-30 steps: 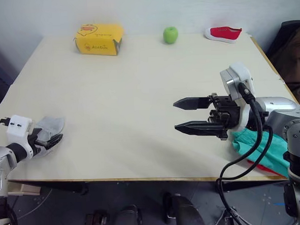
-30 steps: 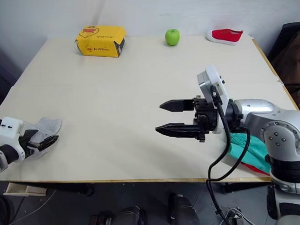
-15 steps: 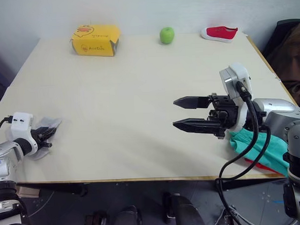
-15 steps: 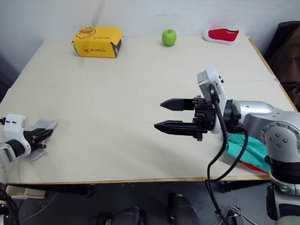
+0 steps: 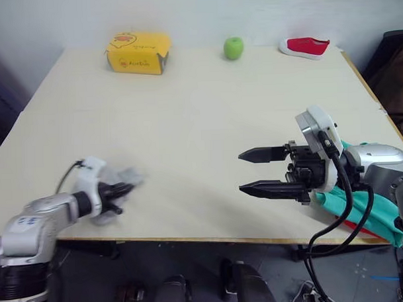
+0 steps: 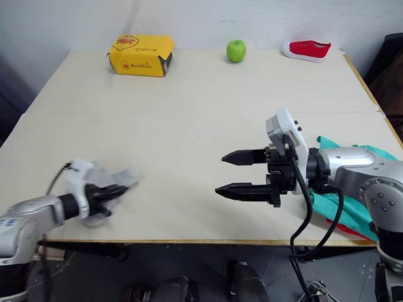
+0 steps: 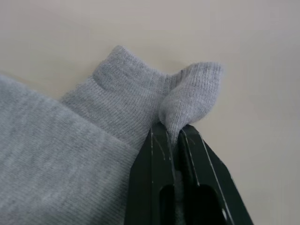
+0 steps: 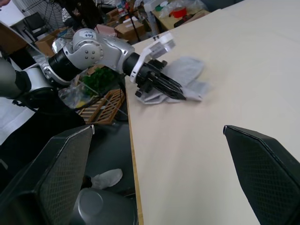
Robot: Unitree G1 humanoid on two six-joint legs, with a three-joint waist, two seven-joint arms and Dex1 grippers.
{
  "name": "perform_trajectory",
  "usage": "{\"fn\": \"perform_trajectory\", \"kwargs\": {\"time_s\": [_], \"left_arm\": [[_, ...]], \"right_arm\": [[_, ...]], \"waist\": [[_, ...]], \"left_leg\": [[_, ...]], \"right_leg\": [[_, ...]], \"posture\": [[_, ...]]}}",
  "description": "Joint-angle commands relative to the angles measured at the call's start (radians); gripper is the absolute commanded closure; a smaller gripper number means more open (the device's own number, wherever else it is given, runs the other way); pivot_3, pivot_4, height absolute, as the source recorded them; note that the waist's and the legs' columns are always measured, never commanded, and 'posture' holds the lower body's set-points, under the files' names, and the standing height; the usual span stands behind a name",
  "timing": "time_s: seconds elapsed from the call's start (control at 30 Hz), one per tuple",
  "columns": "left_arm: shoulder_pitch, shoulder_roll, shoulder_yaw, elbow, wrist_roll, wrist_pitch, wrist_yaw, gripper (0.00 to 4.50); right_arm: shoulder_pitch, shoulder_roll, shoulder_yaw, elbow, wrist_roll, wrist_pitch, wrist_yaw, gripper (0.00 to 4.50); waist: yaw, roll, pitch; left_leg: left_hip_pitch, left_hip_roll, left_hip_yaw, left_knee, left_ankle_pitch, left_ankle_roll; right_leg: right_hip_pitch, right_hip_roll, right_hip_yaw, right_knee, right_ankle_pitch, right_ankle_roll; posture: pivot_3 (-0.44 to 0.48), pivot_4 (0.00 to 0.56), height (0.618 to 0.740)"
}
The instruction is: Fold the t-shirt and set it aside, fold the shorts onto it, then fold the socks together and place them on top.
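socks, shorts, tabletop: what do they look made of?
The socks: grey knit fabric, matte; ribbed cuff and fine knit rows show where the left gripper pinches a fold. The shorts: thin teal cloth, probably woven; it drapes in soft creases. The tabletop: pale, matte, likely wood or laminate board; the faint grain is hard to read.

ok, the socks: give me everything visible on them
The socks are light grey ribbed knit, soft and crumpled, lying in a loose heap on the cream table near its front edge on the robot's left. A ribbed cuff shows in the left wrist view. The left gripper is shut on a pinched-up fold of the fabric, the rest resting on the table. They lie far from the shorts at the right edge.
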Motion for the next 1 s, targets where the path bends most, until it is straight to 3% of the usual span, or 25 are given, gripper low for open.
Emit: {"fn": "perform_trajectory", "kwargs": {"time_s": [0.03, 0.13, 0.33, 0.57, 0.67, 0.8, 0.9, 1.0], "left_arm": [[-0.101, -0.084, -0.060, -0.076, -0.012, 0.102, 0.105, 4.46], [-0.201, -0.224, -0.137, -0.029, 0.034, 0.125, 0.213, 4.46], [-0.309, -0.426, -0.155, 0.059, 0.096, 0.209, 0.385, 4.46], [-0.326, -0.488, -0.166, 0.037, 0.099, 0.275, 0.422, 4.46], [-0.326, -0.492, -0.142, 0.024, 0.087, 0.289, 0.418, 3.71], [-0.329, -0.460, -0.095, -0.047, 0.032, 0.372, 0.371, 2.37], [-0.327, -0.381, -0.060, -0.118, -0.034, 0.450, 0.296, 1.43], [-0.323, -0.222, -0.023, -0.153, -0.101, 0.464, 0.175, 0.42]], "right_arm": [[0.011, -0.018, -0.020, -0.036, -0.009, -0.019, 0.006, 0.00], [0.029, -0.023, -0.013, -0.036, -0.040, -0.029, 0.005, 0.00], [0.052, -0.015, -0.026, -0.046, -0.044, -0.028, -0.022, 0.00], [0.071, -0.014, -0.024, -0.050, -0.059, -0.034, -0.044, 0.00], [0.079, -0.009, -0.016, -0.047, -0.077, -0.031, -0.068, 0.00], [0.089, -0.009, -0.003, -0.046, -0.094, -0.019, -0.090, 0.00], [0.092, -0.003, 0.006, -0.040, -0.093, 0.005, -0.117, 0.00], [0.095, 0.018, 0.017, -0.030, -0.061, 0.071, -0.173, 0.00]], "waist": [[-0.002, 0.000, 0.000], [-0.001, -0.001, 0.000], [-0.003, -0.002, 0.001], [-0.001, -0.002, 0.001], [-0.001, -0.002, 0.001], [-0.004, -0.002, 0.001], [-0.006, -0.002, 0.001], [-0.007, -0.002, 0.001]], "left_leg": [[-0.001, 0.000, 0.000, 0.000, 0.000, 0.000], [-0.001, 0.000, 0.000, 0.000, 0.001, -0.001], [-0.001, 0.000, 0.000, 0.000, 0.002, -0.003], [-0.001, 0.000, 0.000, 0.001, 0.003, -0.003], [-0.001, 0.000, -0.001, 0.001, 0.003, -0.003], [-0.001, 0.000, -0.001, 0.001, 0.003, -0.004], [-0.001, 0.000, -0.001, 0.001, 0.004, -0.006], [0.000, 0.000, -0.001, 0.001, 0.005, -0.007]], "right_leg": [[0.000, 0.000, 0.000, 0.000, 0.000, 0.000], [0.000, 0.001, -0.001, 0.000, 0.000, 0.001], [0.000, 0.003, -0.001, 0.000, 0.001, 0.001], [0.000, 0.003, -0.001, 0.000, 0.001, 0.001], [0.000, 0.003, -0.001, 0.000, 0.001, 0.001], [0.000, 0.003, -0.001, 0.000, 0.001, 0.001], [0.000, 0.003, -0.001, 0.001, 0.001, 0.001], [0.000, 0.004, -0.001, 0.002, 0.000, 0.000]], "posture": [[0.000, 0.150, 0.740], [0.000, 0.150, 0.740], [0.000, 0.150, 0.740], [0.000, 0.150, 0.740], [0.000, 0.150, 0.740], [0.000, 0.150, 0.740], [0.000, 0.150, 0.740], [0.000, 0.150, 0.740]]}}
